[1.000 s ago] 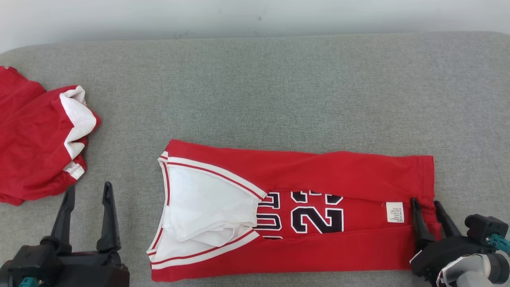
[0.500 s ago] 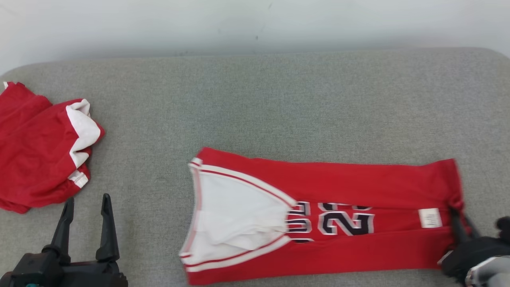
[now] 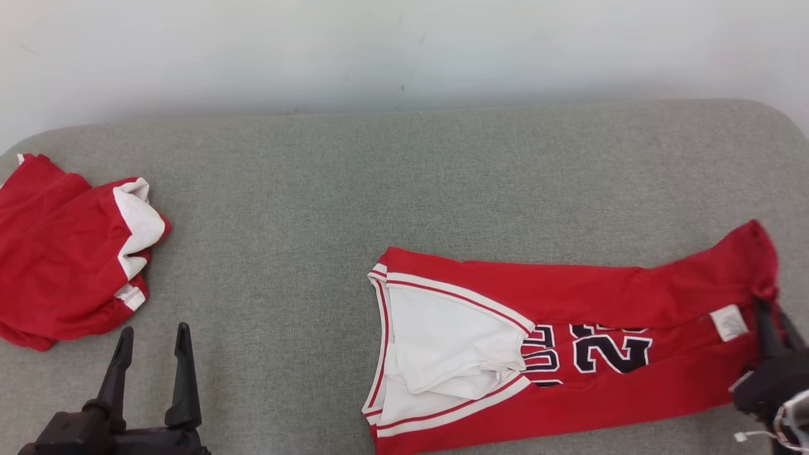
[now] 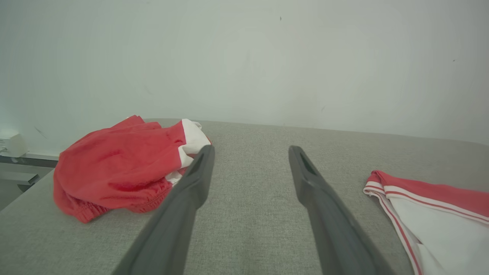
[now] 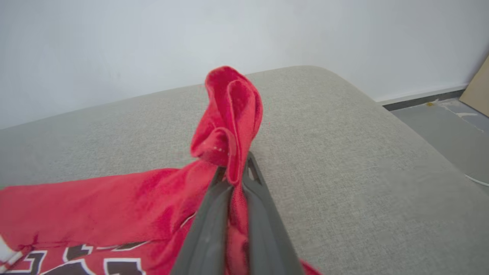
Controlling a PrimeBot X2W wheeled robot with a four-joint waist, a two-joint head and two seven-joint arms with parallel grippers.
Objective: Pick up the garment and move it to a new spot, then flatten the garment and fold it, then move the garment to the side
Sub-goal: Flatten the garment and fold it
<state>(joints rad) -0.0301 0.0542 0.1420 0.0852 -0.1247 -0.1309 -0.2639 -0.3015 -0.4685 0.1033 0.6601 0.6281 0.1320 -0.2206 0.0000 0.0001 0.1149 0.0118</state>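
Note:
The garment [image 3: 569, 354], a red jersey with white trim and dark numbers, lies folded lengthwise on the grey surface at the lower right of the head view. My right gripper [image 3: 772, 316] is shut on its right hem, which bunches upward between the fingers [image 5: 214, 214] in the right wrist view, where the garment [image 5: 114, 206] trails left. My left gripper [image 3: 152, 338] stands open at the lower left with nothing between its fingers [image 4: 191, 191]. The garment's white-trimmed collar end [image 4: 431, 206] shows at the right of the left wrist view.
A second red and white piece of clothing [image 3: 63, 253] lies crumpled at the far left, also seen as a heap [image 4: 122, 164] in the left wrist view. The grey padded surface [image 3: 404, 189] ends at a pale wall behind; its rounded right edge [image 5: 401, 126] drops to the floor.
The right gripper shut on the jersey's right hem and dragged it rightward, lifting that corner. The head camera also shifted. The left gripper stayed open.

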